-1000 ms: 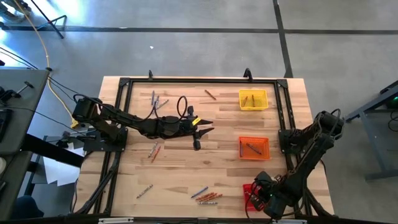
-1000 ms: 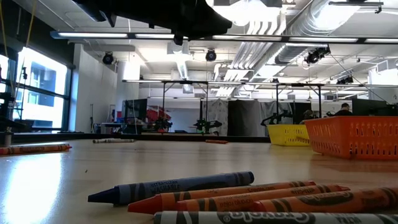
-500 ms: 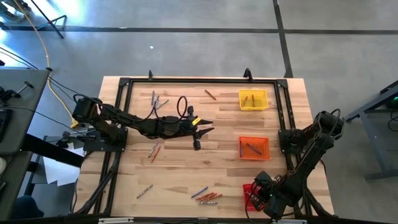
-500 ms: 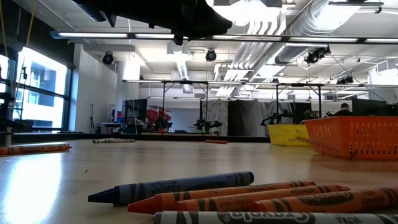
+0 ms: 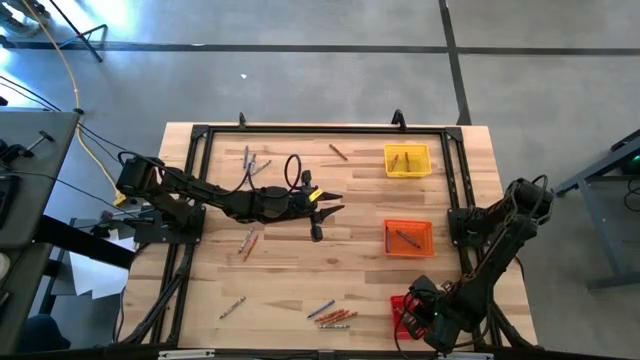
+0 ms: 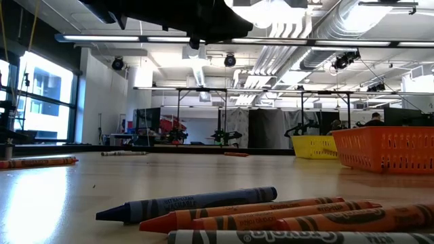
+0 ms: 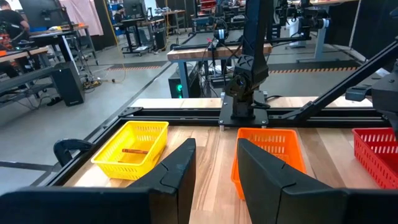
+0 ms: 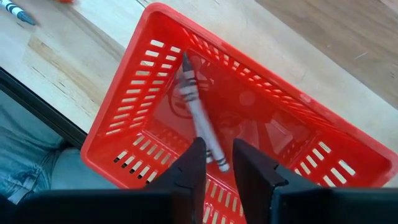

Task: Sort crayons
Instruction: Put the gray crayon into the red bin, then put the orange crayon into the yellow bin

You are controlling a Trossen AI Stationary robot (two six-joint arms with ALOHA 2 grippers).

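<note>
Right pincer (image 8: 213,163) hangs over the red tray (image 8: 134,109) at the counter's (image 5: 290,290) near right corner; fingers parted by a narrow gap, a grey crayon (image 8: 199,115) lying blurred just beyond the tips, above the tray floor. Whether the tips touch it, cannot tell. Left pincer (image 7: 214,163) raised above mid-counter, aimed toward the tray side, fingers a narrow gap apart, nothing between them. Orange tray (image 5: 409,237) holds two crayons; yellow tray (image 5: 407,160) holds an orange stick. Loose crayons: a cluster at the near edge, one blue (image 6: 186,202) beside several orange (image 6: 271,213) and a grey; a pair left of centre (image 5: 247,241); one near the front left (image 5: 232,308); several grey at the far left (image 5: 250,162); one reddish at far centre (image 5: 339,152).
</note>
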